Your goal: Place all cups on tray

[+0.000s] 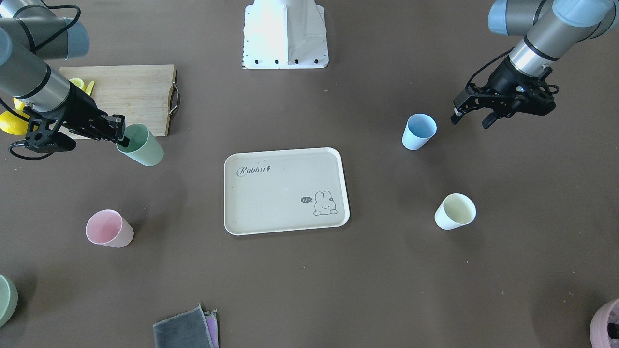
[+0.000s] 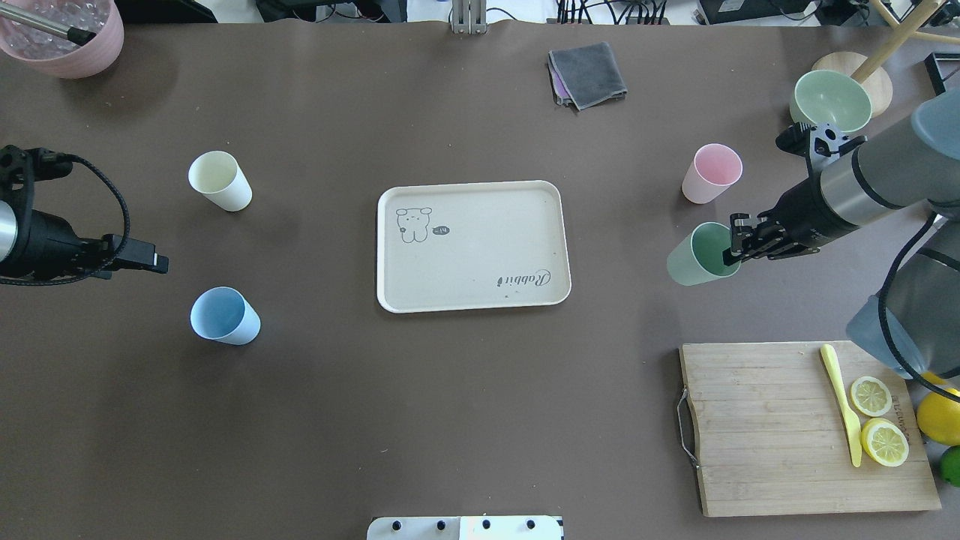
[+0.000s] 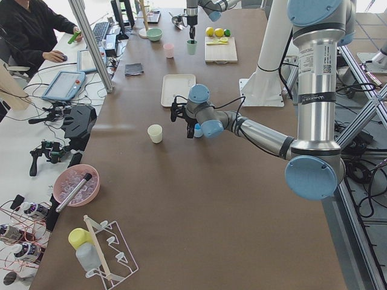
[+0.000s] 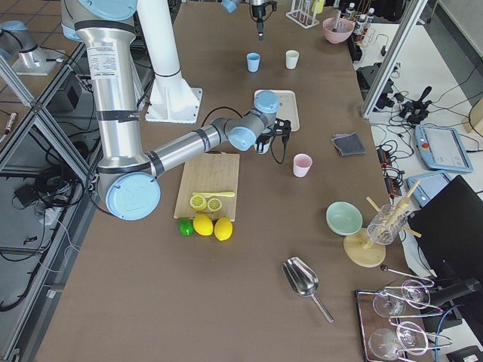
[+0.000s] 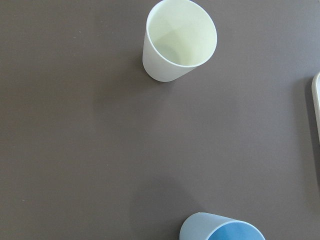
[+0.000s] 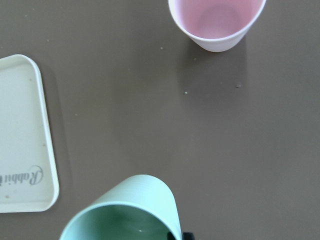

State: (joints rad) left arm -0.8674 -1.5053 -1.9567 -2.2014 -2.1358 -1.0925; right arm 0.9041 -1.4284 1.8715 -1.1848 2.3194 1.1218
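I am watching the right gripper [image 2: 733, 249] clenching the mint green cup [image 2: 691, 256] by its rim, one finger inside, the cup tilting, right of the tray [image 2: 480, 244]. The pink cup [image 2: 711, 172] is standing right of the tray too. Left of the tray, the left gripper [image 1: 470, 120] is hanging spread apart beside the light blue cup [image 1: 419, 131], and the cream-white cup [image 1: 454, 211] is standing apart.

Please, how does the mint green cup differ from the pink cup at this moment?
The mint green cup is green; the pink cup is pink. The right hand grips the mint green cup's wall, one finger inside its rim; the pink cup stands free. The mint green cup is nearer the cutting board than the pink cup. Both are tapered, handleless and off the tray.
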